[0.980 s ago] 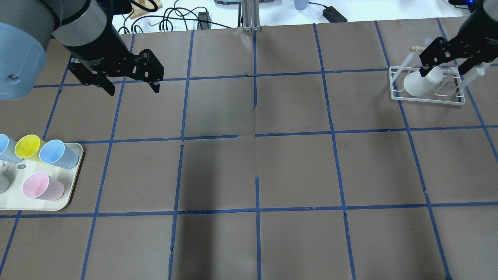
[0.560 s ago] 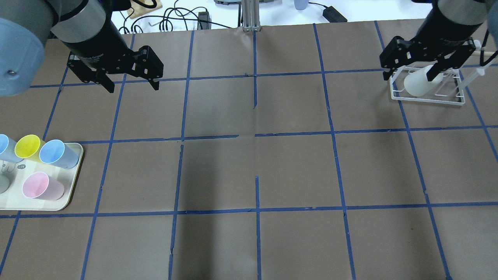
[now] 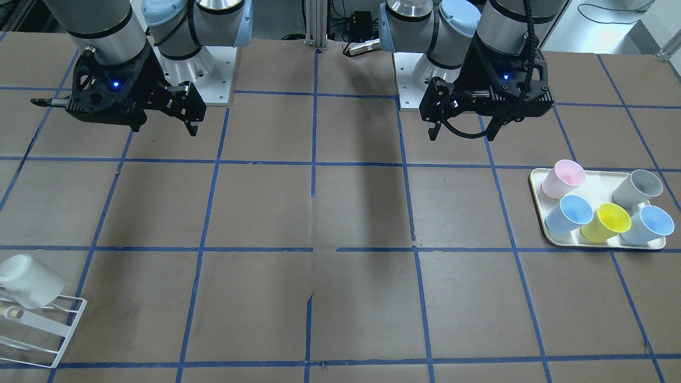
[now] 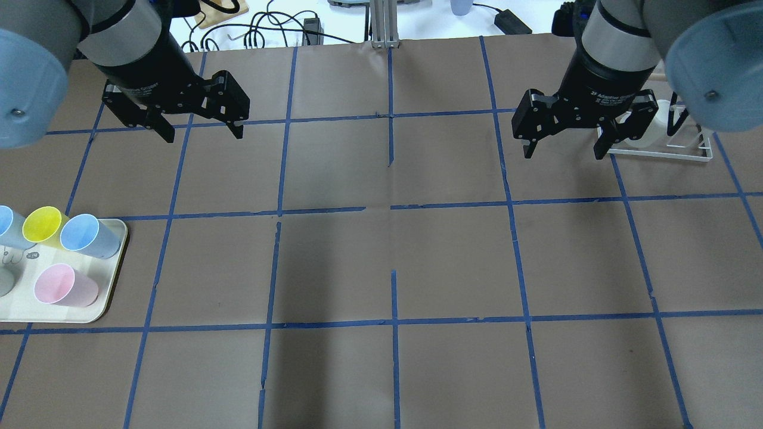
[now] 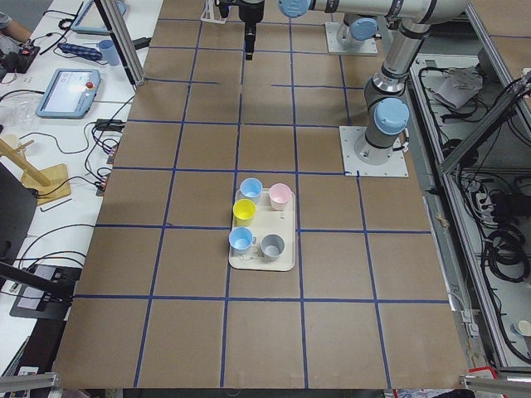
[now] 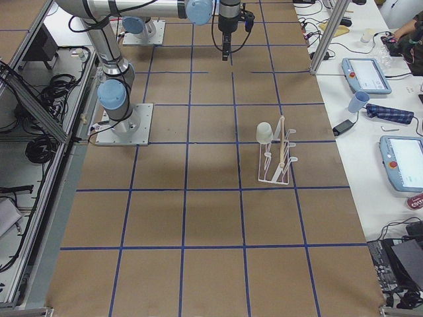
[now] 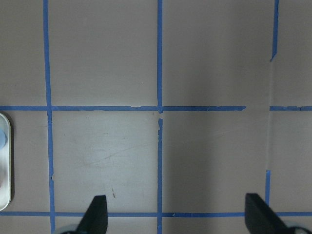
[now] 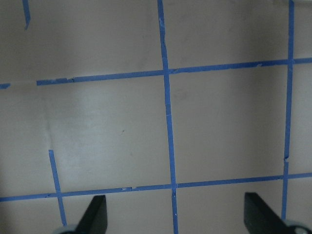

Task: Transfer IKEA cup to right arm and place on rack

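**Near edge, your side.** On the brown, blue-taped desk (image 3: pixel 340 223), at the corner on the robot's right, you see the white wire rack (image 3: pixel 71 333), with its pale wooden peg end (image 3: pixel 17 314) showing. The IKEA cup (image 3: pixel 29 281) rests on the rack, tilted, with its closed base uppermost. It sits on the side of the rack that faces the robot, and nothing grips it.

**Middle distance, robot's left.** The cream tray (image 3: pixel 596 183) carries five tumblers, mouths up: one pink (image 3: pixel 559 178), one grey (image 3: pixel 636 187), one yellow (image 3: pixel 606 221) and two blue (image 3: pixel 569 214).

**Far side, by the bases.** You find both grippers hanging above bare desk.
- **Right gripper** (image 4: pixel 563 152), on the right arm (image 4: pixel 617 47): the jaws are spread wide with nothing between them, clear of the cup and the rack.
- **Left gripper** (image 4: pixel 204 136), on the left arm (image 4: pixel 131 42) with the black corrugated cable (image 3: pixel 468 125): the jaws are likewise wide apart and empty.

**Wrist views.** Each shows two dark fingertips (image 7: pixel 96 214) at the lower corners, with only taped desk between them. The left wrist view also catches the tray's rim at its left margin.
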